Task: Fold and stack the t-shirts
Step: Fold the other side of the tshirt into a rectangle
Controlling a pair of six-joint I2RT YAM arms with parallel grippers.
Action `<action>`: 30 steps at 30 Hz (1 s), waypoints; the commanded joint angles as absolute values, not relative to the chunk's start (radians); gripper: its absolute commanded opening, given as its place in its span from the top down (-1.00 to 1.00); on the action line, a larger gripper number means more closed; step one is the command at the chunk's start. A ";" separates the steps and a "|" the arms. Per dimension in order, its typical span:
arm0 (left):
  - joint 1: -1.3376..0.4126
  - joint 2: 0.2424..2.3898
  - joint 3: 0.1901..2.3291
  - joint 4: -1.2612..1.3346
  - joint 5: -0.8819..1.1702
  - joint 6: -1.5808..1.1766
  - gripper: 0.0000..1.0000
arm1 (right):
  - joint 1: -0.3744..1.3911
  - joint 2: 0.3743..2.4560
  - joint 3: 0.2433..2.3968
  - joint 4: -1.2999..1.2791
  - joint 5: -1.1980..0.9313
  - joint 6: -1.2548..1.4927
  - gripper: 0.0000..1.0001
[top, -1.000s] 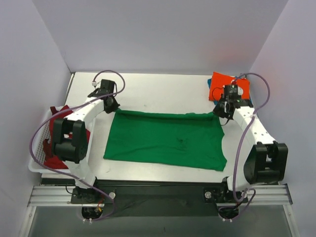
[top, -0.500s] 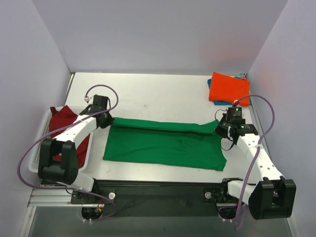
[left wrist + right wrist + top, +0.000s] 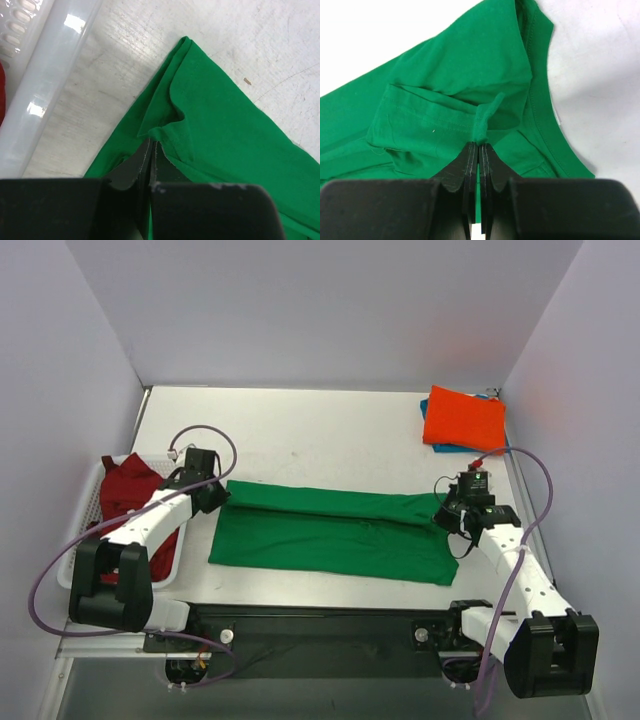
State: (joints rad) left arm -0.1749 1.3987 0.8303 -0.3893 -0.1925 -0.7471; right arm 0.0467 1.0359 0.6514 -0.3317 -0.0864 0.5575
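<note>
**Green shirt pinched at both far corners, mid-fold**

Spread flat across the near middle of the white tabletop (image 3: pixel 320 430): a bright green cotton t-shirt (image 3: pixel 330 530), its far edge doubled over into a long fold running left to right. Clamped on the far-left corner of that fold, the left end effector (image 3: pixel 150 147), just beside a white slatted plastic basket (image 3: pixel 50 75) holding a dark red shirt (image 3: pixel 125 485). Pinched shut on a bunched bit of green cloth at the far-right corner, the right end effector (image 3: pixel 478 146). Well apart at the far right, a folded orange-red shirt (image 3: pixel 463 418).
</note>
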 commanded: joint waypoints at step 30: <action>-0.293 1.338 0.796 -0.288 -0.180 -0.756 0.05 | 0.070 1.262 0.768 -0.189 -0.268 0.528 0.33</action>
